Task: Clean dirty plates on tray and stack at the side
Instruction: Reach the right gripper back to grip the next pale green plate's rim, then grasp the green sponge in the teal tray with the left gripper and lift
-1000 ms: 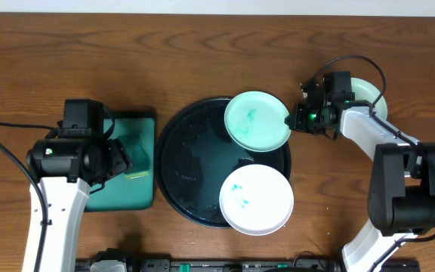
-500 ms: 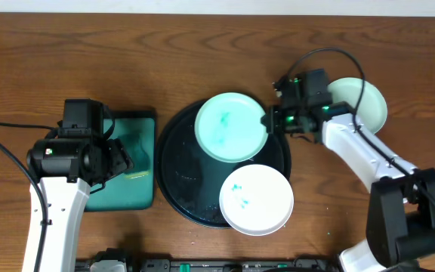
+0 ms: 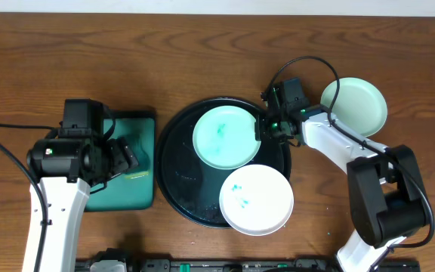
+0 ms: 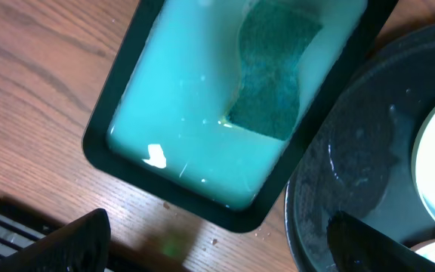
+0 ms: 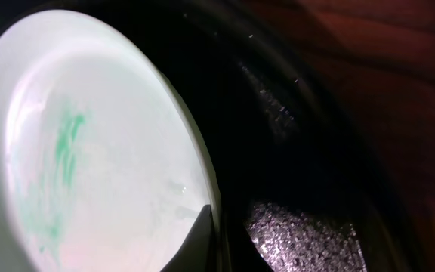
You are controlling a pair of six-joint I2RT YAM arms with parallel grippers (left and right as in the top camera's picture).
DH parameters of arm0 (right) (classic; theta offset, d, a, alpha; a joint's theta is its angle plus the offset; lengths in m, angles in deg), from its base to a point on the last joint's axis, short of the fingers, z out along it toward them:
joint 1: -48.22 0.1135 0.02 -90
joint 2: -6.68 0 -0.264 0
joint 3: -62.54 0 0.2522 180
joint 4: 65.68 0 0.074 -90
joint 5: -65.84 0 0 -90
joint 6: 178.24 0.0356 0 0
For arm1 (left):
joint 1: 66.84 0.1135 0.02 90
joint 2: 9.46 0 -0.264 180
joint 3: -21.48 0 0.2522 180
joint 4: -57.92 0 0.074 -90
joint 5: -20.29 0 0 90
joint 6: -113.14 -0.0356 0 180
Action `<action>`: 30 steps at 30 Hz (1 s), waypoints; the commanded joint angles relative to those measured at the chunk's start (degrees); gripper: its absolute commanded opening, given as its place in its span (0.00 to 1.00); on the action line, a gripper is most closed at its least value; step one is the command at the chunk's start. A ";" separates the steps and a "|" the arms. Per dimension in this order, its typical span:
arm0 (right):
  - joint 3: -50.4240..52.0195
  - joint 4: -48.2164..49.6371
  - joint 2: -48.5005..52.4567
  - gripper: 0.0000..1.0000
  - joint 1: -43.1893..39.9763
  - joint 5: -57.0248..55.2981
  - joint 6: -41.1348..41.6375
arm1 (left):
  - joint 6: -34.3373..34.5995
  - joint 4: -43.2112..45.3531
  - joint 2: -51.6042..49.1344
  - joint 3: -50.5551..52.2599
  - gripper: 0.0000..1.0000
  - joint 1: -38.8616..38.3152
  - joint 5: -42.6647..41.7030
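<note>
A pale mint-green plate (image 3: 225, 137) with teal smears lies over the upper middle of the round black tray (image 3: 178, 175). My right gripper (image 3: 263, 127) is shut on its right rim. In the right wrist view one finger of the gripper (image 5: 225, 240) lies on the smeared plate (image 5: 89, 151) above the tray (image 5: 316, 143). A white plate (image 3: 256, 199) with teal smears sits on the tray's lower right rim. A second mint plate (image 3: 354, 105) lies on the table at the right. My left gripper (image 3: 121, 157) hangs open and empty over the teal tray; its fingers (image 4: 217, 245) are wide apart.
A rectangular teal-green tray (image 3: 143, 128) with a dark rim (image 4: 104, 143) stands left of the black tray and holds pale liquid and a green sponge (image 4: 272, 72). The black tray's rim (image 4: 308, 204) nearly touches it. Cables run along the left and right arms.
My right gripper has carried the smeared mint plate left and a little down, from the tray's upper right rim to over its upper middle. The left arm has not moved.
</note>
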 commanded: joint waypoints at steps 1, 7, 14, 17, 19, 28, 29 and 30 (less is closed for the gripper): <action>0.00 0.31 1.99 0.01 0.52 -1.66 0.81 | 0.07 1.36 -0.63 0.11 0.88 0.04 0.39; 0.00 0.70 4.39 0.01 0.52 -2.14 0.79 | 0.09 5.97 -4.63 0.11 0.72 0.04 3.43; 0.00 0.79 5.07 0.01 0.52 -2.23 0.79 | -1.14 9.55 -13.64 0.11 0.60 0.04 3.78; 0.00 0.79 5.07 0.02 0.52 -2.23 0.81 | -2.84 11.58 -17.90 0.11 0.55 0.04 3.76; 0.00 0.81 5.07 0.01 0.52 -2.23 0.81 | -3.19 12.39 -20.09 0.11 0.51 0.04 3.76; 0.00 0.79 5.07 0.01 0.52 -2.21 0.81 | -7.63 17.31 -30.80 0.13 0.50 0.04 -2.89; 0.00 0.79 5.07 0.01 0.52 -2.21 0.81 | -8.37 18.21 -32.54 0.13 0.48 0.04 -4.87; 0.00 0.76 5.07 0.01 0.52 -2.21 0.81 | -8.98 18.73 -33.57 0.13 0.48 0.04 -5.95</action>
